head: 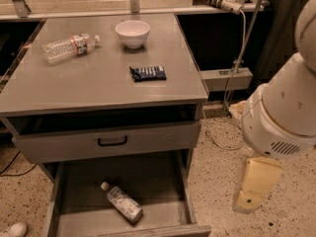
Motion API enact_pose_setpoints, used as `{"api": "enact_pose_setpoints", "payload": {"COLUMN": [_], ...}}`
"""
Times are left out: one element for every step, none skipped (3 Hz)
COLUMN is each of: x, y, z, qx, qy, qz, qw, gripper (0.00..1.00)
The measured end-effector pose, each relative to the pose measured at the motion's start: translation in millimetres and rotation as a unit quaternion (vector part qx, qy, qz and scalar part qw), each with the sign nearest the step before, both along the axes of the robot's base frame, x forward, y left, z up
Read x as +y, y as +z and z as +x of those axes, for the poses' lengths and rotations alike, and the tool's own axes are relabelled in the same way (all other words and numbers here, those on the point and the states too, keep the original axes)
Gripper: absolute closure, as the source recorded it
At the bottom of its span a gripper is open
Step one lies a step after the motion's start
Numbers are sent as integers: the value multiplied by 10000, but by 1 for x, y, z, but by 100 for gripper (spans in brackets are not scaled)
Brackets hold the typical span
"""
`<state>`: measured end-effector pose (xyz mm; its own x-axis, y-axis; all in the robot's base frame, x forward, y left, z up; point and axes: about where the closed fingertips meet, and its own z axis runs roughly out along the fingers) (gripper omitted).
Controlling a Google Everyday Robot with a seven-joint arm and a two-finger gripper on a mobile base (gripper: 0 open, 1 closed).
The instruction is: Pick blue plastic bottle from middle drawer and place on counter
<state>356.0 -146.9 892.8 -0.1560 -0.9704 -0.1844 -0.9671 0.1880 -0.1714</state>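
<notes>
The bottle (pixel 122 203), small and clear with a white cap and pale label, is lying on its side alone in the open drawer (pixel 158 181), long axis diagonal, cap pointing back-left. The gripper (pixel 254 186) is hanging right of the drawer; it is open. Farther back, the counter (pixel 98 90) is carrying a packet (pixel 147 73), a bowl (pixel 132 32) and a ribbed bottle (pixel 69 46).

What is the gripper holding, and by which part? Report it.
Nothing. The gripper hangs at the right, over the floor; the blue plastic bottle lies apart in the middle drawer.
</notes>
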Motion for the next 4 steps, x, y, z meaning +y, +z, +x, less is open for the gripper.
{"api": "enact_pose_setpoints", "payload": {"x": [0, 27, 73, 109], "y": [0, -26, -75, -121], "z": [0, -10, -11, -7], "qx": [0, 108, 254, 501], "qy": [0, 88, 142, 131], "qz": [0, 130, 236, 374], "qw": [10000, 9998, 9993, 9980], "gripper": [0, 0, 0, 0]}}
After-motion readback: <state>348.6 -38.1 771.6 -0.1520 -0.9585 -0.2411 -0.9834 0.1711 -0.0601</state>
